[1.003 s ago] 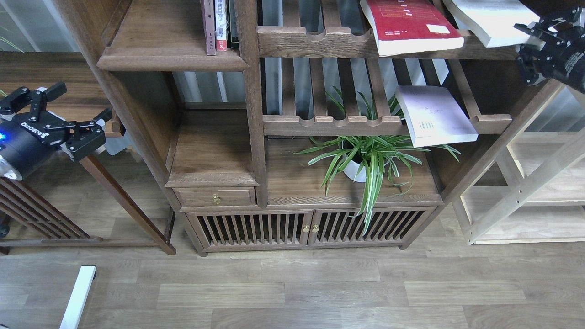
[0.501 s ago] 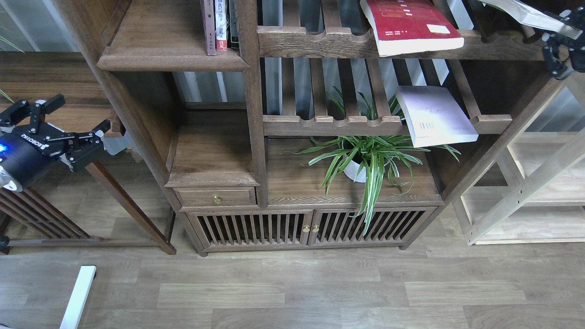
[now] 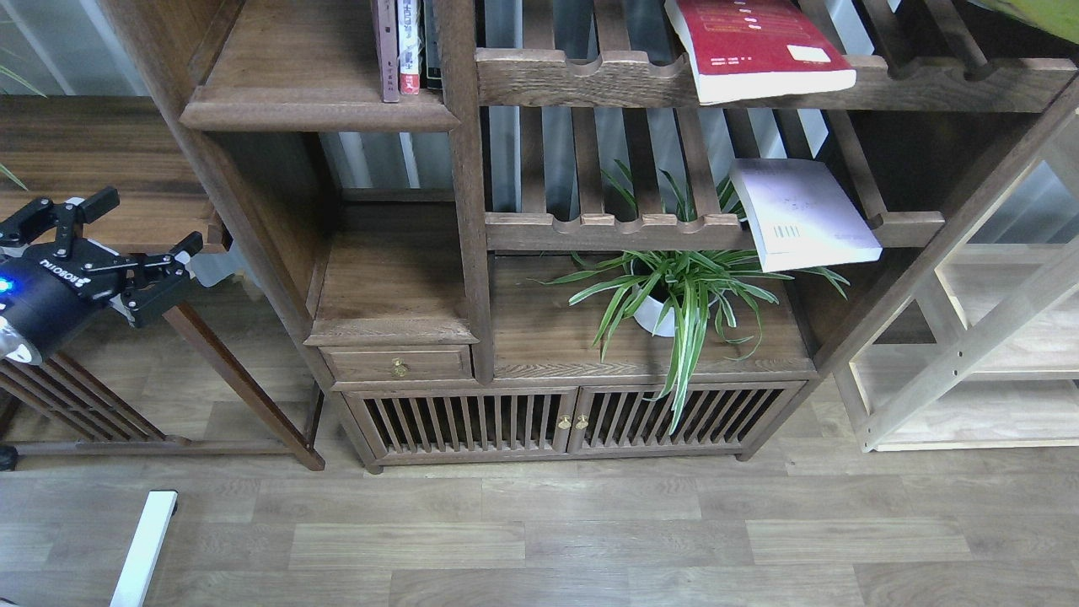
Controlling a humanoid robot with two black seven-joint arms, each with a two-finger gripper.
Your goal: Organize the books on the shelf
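Our left gripper [image 3: 114, 244] hung with jaws spread wide, gripping nothing, well left of the shelf [image 3: 312, 105]; our right was out of view.

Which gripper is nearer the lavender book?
Only the left gripper can be judged: it sits far left of the lavender book, outside the cabinet. The right gripper is out of view.

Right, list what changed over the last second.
The right pincer, which held a thick book at the upper right, has lifted it up and out of view; only a yellow-green corner shows at the top right edge. The left pincer drifted slightly down and left, open and empty. The red book, the lavender book, the upright books and the plant stayed put.
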